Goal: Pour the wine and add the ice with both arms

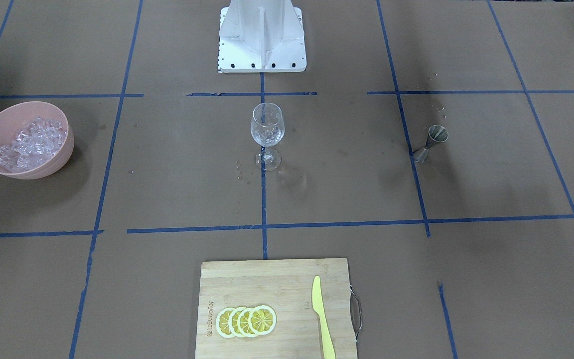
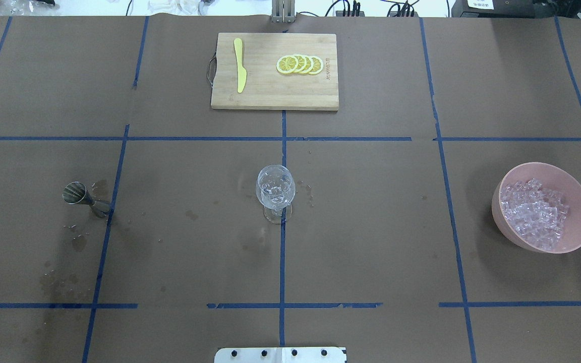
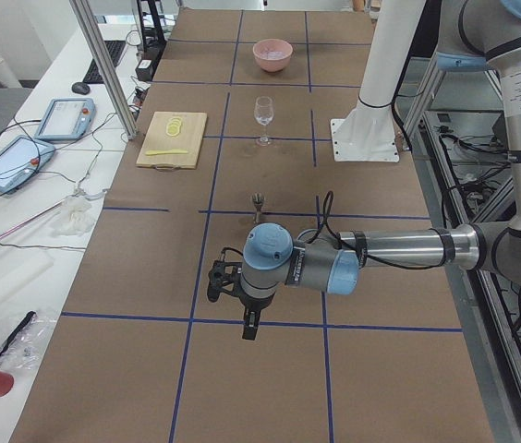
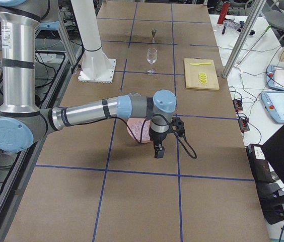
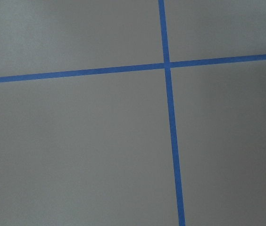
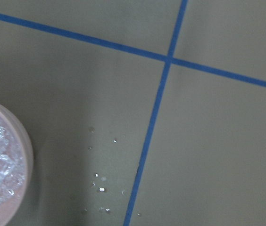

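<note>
A clear stemmed wine glass [image 1: 267, 130] stands at the table's middle with a few ice chunks in its bowl; it also shows in the overhead view [image 2: 275, 190]. The ice [image 2: 535, 212] fills a pink bowl [image 2: 580, 222] on the robot's right. A steel jigger [image 2: 83, 199] stands on the robot's left. My left gripper [image 3: 249, 328] hangs over bare table to the left of the jigger, apart from everything. My right gripper [image 4: 158, 150] hangs beside the bowl [image 6: 24, 155]. Both grippers show only in the side views, so I cannot tell whether they are open or shut.
A wooden cutting board [image 2: 270, 96] at the far edge carries lemon slices [image 2: 299, 64] and a yellow knife [image 2: 240, 70]. The white pedestal [image 1: 262, 37] stands at the robot's side. Small ice bits [image 6: 100, 188] and wet spots [image 2: 76, 242] lie on the brown paper.
</note>
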